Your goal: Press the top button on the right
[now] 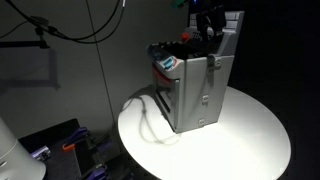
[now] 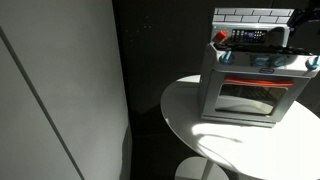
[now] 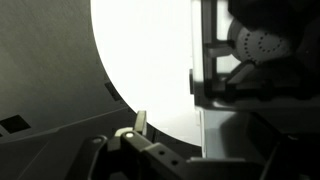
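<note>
Little of the dark tool (image 1: 209, 28) is legible above the toy oven (image 1: 195, 90).

Dark room, round white table (image 1: 250, 125), pale wall panel (image 2: 55, 90), white tiles (image 2: 250, 14)

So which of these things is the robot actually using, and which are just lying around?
Part of the job: the gripper, above the toy oven; its buttons are too small to make out.
Just lying about: black cables hanging behind; dark case on the floor.
</note>
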### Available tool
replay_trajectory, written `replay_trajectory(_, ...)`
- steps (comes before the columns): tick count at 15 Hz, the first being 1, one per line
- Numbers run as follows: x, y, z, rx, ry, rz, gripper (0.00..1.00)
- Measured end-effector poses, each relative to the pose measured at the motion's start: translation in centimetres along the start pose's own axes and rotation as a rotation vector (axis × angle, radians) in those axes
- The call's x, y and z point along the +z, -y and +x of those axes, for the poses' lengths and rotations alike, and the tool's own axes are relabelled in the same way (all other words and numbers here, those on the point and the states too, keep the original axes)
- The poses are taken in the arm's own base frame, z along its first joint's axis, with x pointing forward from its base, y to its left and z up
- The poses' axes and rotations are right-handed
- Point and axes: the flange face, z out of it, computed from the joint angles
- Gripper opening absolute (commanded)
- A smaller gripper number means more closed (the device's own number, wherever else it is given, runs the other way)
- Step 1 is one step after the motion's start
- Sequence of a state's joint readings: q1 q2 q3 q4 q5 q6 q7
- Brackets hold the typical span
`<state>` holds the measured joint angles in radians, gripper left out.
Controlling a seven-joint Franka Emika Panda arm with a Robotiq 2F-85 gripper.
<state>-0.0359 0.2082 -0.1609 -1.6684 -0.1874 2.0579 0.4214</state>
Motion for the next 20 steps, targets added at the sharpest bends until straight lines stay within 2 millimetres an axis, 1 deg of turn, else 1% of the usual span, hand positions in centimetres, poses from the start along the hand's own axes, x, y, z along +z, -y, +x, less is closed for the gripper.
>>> replay_trajectory(4, -1.5, -3.4, -3.0, -0.055, 0.111, -0.030, 1.00)
replay_trajectory(7, -2.3, -5.9, -5.3, -0.068, 0.191, -0.048, 1.00)
replay_trajectory(11, -3.2, -8.7, -8.5, -0.087, 0.277, -0.057, 1.00)
replay_trajectory(15, -4.2, -10.4, -11.9, -0.169, 0.317, -0.034, 1.00)
replay_trajectory(20, -5.3, -11.7, -15.8, -0.274, 0.304, 0.037, 1.00)
